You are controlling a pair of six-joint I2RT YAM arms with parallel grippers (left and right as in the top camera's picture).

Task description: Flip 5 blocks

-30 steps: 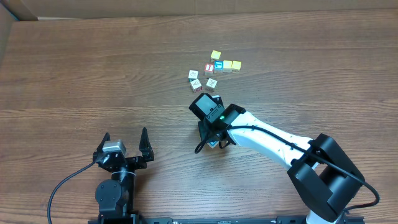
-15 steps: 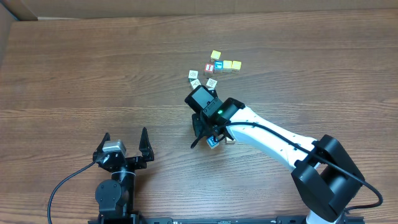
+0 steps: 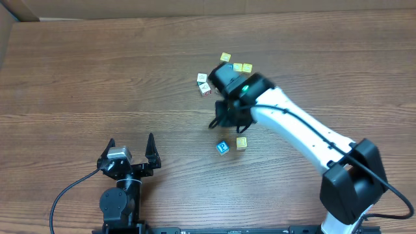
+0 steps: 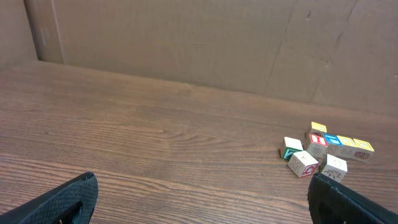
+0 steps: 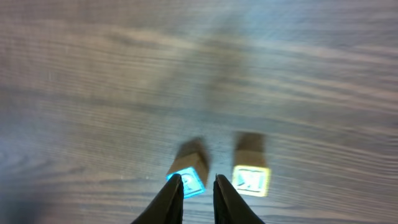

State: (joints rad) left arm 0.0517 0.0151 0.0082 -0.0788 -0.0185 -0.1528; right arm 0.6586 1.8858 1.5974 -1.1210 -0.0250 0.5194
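The right gripper hangs slightly parted, gripping nothing. A blue block sits just beyond its fingertips with a yellow block beside it, probably set apart as flipped. The left gripper gapes wide, idle.

Right arm: white links, black joints (green lamp just behind the right gripper). Left arm: black, trailing black cable.
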